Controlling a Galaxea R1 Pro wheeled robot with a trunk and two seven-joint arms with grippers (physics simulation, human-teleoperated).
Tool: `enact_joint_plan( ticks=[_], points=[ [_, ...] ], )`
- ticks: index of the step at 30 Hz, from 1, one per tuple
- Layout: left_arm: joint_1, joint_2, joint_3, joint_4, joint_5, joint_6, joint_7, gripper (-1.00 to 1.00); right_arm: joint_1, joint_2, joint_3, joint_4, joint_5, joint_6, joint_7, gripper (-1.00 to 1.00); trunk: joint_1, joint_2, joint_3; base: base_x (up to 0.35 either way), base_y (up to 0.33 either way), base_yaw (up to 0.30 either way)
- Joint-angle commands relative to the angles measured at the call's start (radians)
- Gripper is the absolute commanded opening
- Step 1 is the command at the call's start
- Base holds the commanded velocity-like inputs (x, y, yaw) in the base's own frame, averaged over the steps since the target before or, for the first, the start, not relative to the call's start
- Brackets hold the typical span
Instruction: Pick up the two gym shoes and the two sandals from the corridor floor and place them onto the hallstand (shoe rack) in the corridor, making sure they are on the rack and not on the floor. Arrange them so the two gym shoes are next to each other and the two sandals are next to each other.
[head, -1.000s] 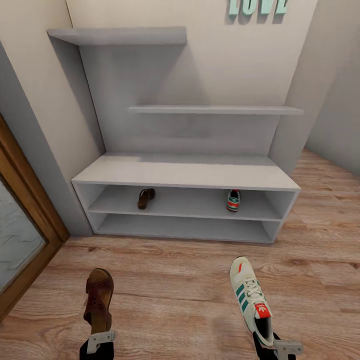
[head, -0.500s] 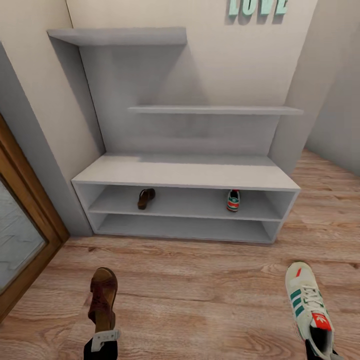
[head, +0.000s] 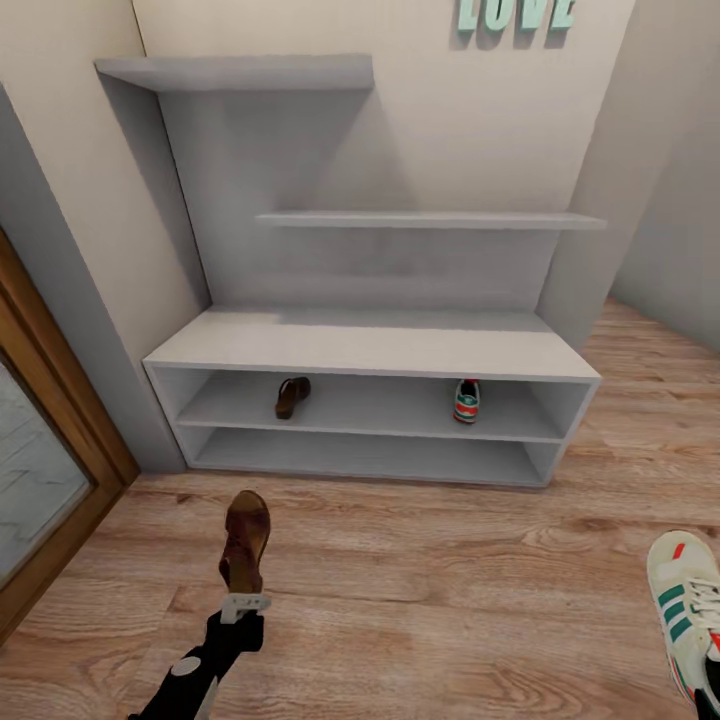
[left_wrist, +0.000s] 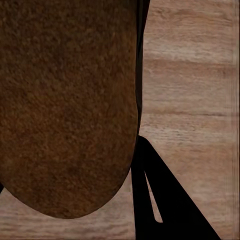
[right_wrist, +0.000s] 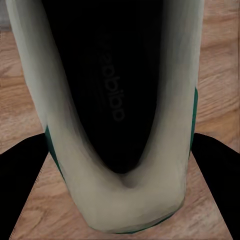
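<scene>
One sandal (head: 292, 396) and one gym shoe (head: 466, 400) are sitting on the hallstand (head: 370, 345); before it, left gripper (head: 243, 602) is pinching the second sandal (head: 246, 540), the right apparently clamping the second gym shoe (head: 686, 612)

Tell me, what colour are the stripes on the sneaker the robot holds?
Green, on the white gym shoe; head view shows it best.

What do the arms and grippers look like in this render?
The left arm is matte black with a pale grey round disc on its side, ending in the left gripper, a light grey bracket-like piece. In the wrist views, the fingers render as flat black wedges. No cables or markings visible.
</scene>
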Motion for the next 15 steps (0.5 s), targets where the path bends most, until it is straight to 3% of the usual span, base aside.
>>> enact_joint_plan(
  ticks=[1,5,9,10,12,15],
  points=[
    [-0.005,-0.001,-0.001,0.0,-0.014,0.002,-0.007,-1.0,-0.001,0.002,-0.008,-0.003,0.008,-0.003,0.007,-1.0,0.0,0.0,-0.001,0.0,0.0,0.0],
    [-0.038,0.0,-0.042,0.0,-0.011,0.038,-0.005,-1.0,-0.001,0.008,-0.008,-0.013,0.004,-0.001,0.008,-1.0,0.0,0.0,-0.001,0.0,0.0,-0.098],
    [-0.097,-0.002,-0.054,-0.004,-0.008,0.17,-0.004,-1.0,-0.001,0.009,-0.008,-0.014,0.004,0.0,0.008,-1.0,0.0,0.0,-0.001,0.0,0.0,-0.24],
    [-0.144,-0.002,-0.055,0.004,-0.009,0.204,-0.005,-1.0,-0.001,0.009,-0.008,-0.016,0.004,0.0,0.008,-1.0,0.0,0.0,-0.001,0.0,0.0,-0.263],
    [-0.204,-0.001,-0.057,0.008,-0.011,0.334,-0.004,-1.0,-0.001,0.01,-0.011,-0.016,0.005,-0.001,0.006,-1.0,0.0,0.0,-0.001,0.0,0.0,-0.265],
    [-0.241,-0.003,-0.058,0.008,-0.015,0.398,-0.004,-1.0,-0.001,0.01,-0.011,-0.016,0.005,-0.001,0.006,-1.0,0.0,0.0,-0.001,0.0,0.0,-0.265]
  ],
)
